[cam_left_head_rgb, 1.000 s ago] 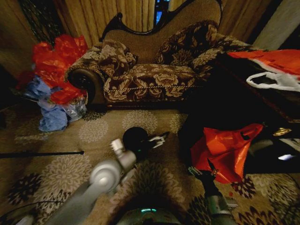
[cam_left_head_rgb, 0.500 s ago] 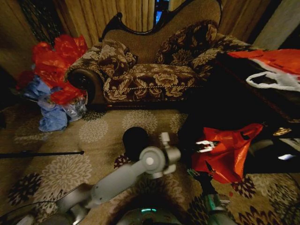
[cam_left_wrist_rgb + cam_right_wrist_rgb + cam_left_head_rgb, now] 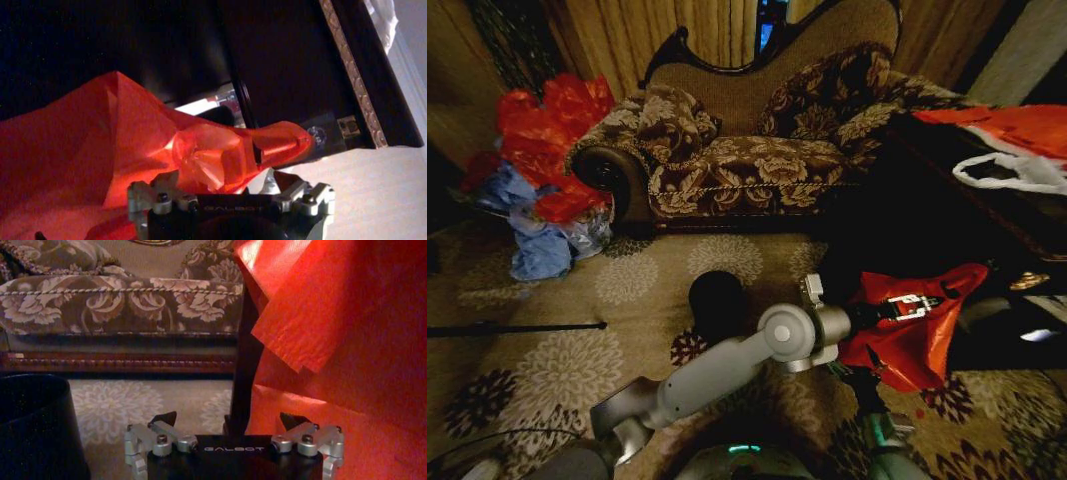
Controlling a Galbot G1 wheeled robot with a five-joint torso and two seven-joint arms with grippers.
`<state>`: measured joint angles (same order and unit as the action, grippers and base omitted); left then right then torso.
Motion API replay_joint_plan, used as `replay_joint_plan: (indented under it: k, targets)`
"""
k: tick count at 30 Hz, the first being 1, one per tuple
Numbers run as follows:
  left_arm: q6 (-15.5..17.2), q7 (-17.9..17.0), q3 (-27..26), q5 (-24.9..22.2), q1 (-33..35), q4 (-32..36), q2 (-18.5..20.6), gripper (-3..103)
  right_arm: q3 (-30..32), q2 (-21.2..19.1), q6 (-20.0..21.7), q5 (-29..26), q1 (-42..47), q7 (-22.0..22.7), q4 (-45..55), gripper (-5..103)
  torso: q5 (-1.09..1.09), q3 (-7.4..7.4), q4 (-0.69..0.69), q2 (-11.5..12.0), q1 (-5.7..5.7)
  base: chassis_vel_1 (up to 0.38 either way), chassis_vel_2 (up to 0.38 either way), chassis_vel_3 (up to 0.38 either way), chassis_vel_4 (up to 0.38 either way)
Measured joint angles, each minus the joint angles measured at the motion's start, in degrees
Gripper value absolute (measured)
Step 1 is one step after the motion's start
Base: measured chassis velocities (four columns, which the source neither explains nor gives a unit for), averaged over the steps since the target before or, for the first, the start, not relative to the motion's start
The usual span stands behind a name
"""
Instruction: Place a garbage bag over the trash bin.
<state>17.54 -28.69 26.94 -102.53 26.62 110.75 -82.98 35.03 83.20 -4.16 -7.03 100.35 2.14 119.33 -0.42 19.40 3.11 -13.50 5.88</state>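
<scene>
Trash bin (image 3: 717, 300) sits dark and round on the patterned carpet (image 3: 627, 280), nothing over its rim; that's our marker. To the robot's right of the bin, well apart from it, the garbage bag (image 3: 912, 350) hangs glossy red against the dark table (image 3: 947, 220); not on the bin yet. The left arm reaches across the front of the bin, and the left gripper (image 3: 914, 305) is right on the bag's upper edge; from the left wrist, red plastic (image 3: 80, 150) is bunched up tight against the gripper's front; whether it actually has a pinch on it, I cannot tell, the bag covers that. The right gripper (image 3: 228, 419) is low, on the bag's side of the bin and nearer the robot; its jaws are spread wide with no plastic between them, the red sheet hanging just beside it and the bin's black wall (image 3: 33, 430) on its other side. Beyond the bin, the floral sofa (image 3: 747, 160); off beyond the bin to the robot's left, a heap of red and blue bags (image 3: 542, 170).
</scene>
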Motion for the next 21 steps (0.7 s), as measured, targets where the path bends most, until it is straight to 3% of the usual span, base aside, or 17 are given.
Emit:
replay_joint_plan:
  k: [21]
  targets:
    - [0.72, 3.12, -0.46, 1.70, -0.23, -3.57, -2.90, 44, -0.05, -0.30, 0.01, 0.59, 0.95, -0.07, 0.50, 100, 0.00, 0.00, 0.01, 0.00, 0.00, 0.000, 0.000, 0.000, 0.000]
